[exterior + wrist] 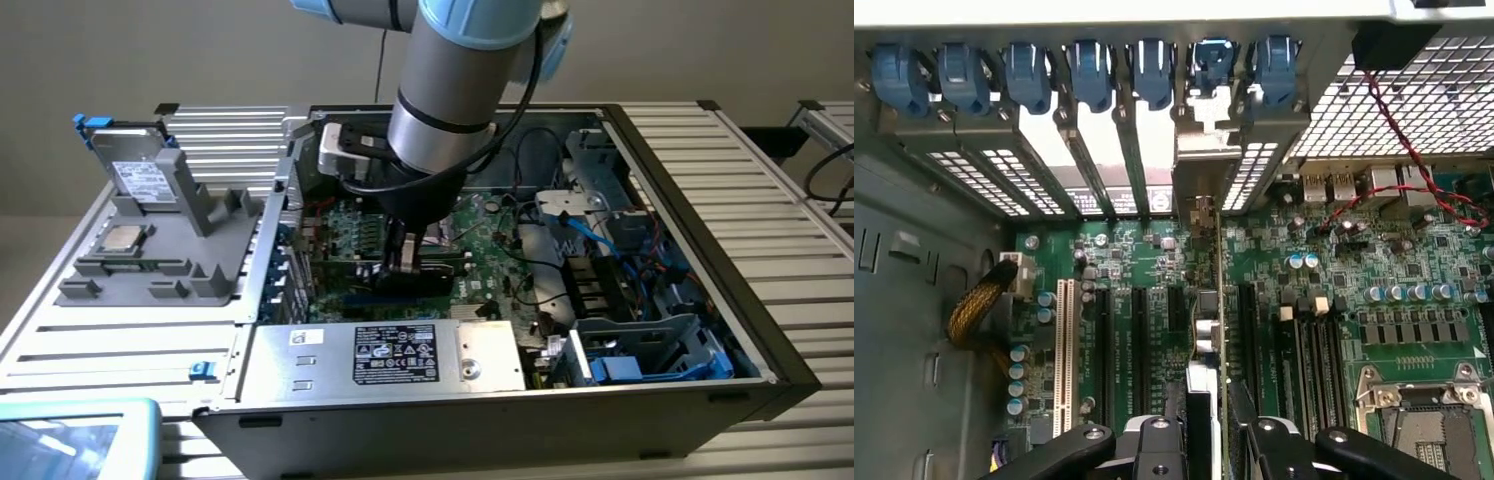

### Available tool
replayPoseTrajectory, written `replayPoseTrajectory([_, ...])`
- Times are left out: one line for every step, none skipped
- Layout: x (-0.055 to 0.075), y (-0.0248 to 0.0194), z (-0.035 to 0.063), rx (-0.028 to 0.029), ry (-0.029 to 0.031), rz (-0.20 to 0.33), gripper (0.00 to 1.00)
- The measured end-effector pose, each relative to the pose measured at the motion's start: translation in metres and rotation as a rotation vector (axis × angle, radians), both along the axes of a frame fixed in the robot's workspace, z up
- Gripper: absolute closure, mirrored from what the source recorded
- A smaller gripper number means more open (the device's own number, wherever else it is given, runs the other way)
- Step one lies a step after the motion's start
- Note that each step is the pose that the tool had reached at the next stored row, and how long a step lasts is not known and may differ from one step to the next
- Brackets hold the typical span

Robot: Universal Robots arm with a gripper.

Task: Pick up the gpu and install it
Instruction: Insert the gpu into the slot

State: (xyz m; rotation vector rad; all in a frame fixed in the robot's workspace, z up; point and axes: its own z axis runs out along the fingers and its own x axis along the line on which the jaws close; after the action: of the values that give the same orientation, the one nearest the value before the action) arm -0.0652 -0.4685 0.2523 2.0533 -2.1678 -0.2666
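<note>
Beside the computer case (400, 425), on the exterior view's left, a grey rack (200, 225) holds a drive (140, 175). Inside the case, the gripper (1209, 425) is clamped on the gpu (1208, 320), which stands on edge on the motherboard (1334, 270), its bracket at the case's slotted wall.

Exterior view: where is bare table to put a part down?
The table is bare on the exterior view's right of the case, and in front of the grey holder. Crowded: inside the case, around the gripper and gpu.
</note>
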Motion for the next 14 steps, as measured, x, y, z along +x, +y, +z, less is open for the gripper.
replayPoseTrajectory([0.0,0.0,0.0,-0.0003,-0.0002,0.0,0.72])
replayPoseTrajectory([0.0,0.0,0.0,-0.0005,-0.0002,0.0,0.72])
replayPoseTrajectory([0.0,0.0001,0.0001,-0.0006,-0.0003,0.0,0.72])
replayPoseTrajectory([0.0,0.0002,0.0018,0.0001,-0.0014,0.0,0.72])
replayPoseTrajectory([0.0,0.0002,0.0062,0.0001,-0.0006,0.0,0.72])
replayPoseTrajectory([0.0,0.0001,0.011,-0.0004,-0.0003,0.0,0.72])
replayPoseTrajectory([0.0,0.0,0.0156,-0.0007,-0.0001,0.0,0.72])
replayPoseTrajectory([0.0,0.0001,0.02,-0.0008,-0.0002,0.0,0.72])
replayPoseTrajectory([0.0,0.0001,0.0231,-0.0017,-0.0001,0.0,0.72])
replayPoseTrajectory([0.0,0.0001,0.0238,-0.003,-0.0002,0.0,0.72])
replayPoseTrajectory([0.0,0.0002,0.0238,-0.0044,-0.0003,0.0,0.72])
replayPoseTrajectory([0.0,0.0001,0.0238,-0.0052,-0.0008,0.0,0.72])
replayPoseTrajectory([0.0,0.0001,0.0239,-0.0058,-0.0021,0.0,0.72])
replayPoseTrajectory([0.0,0.0001,0.0239,-0.0062,-0.0065,0.0,0.72])
